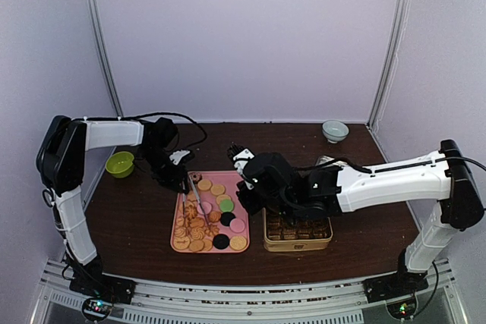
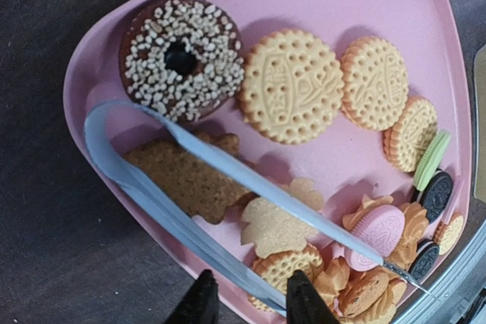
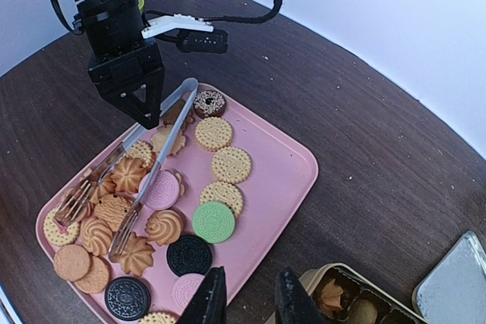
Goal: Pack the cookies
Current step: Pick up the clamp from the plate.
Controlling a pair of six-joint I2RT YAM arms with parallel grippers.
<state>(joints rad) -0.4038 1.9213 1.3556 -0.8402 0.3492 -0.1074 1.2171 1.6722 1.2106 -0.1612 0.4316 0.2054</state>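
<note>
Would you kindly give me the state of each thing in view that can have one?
Left tool, open, astride one arm of the tongs.
Right tool, open, empty.
Tongs, spread, lying on the cookies.
Tray, loaded with cookies.
Tin, open, some cookies inside.
Lid, off, flat beside the tin.
Green bowl, upright.
White bowl, upright.

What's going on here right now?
The left pincer is down at the tongs, which lie across the cookies on the tray. One tong arm runs between its fingers, but I cannot tell if it is clamped. The right pincer hovers open and empty over the tray's edge, near the tin. The tin holds at least one cookie; many lie on the tray.
</note>
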